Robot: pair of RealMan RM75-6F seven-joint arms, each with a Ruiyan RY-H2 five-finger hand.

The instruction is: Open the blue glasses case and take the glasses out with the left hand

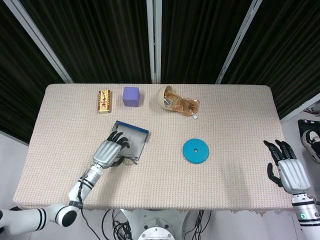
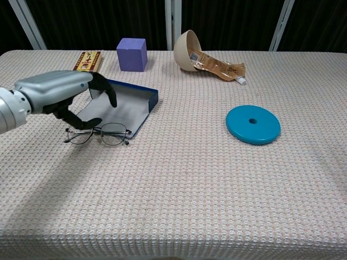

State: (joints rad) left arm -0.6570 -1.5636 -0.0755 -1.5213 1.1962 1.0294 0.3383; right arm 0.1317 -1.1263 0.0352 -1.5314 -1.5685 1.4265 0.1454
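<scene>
Blue glasses case [image 2: 122, 105], lying open on the left half of the table [image 2: 184, 189], with the glasses [image 2: 99, 134] on the cloth at its near edge. The left hand [image 2: 57, 96] hovers above them, fingers apart and bent downward, grasping nothing. The right hand [image 1: 288, 171] is off the table's near right corner, fingers spread, empty.
</scene>
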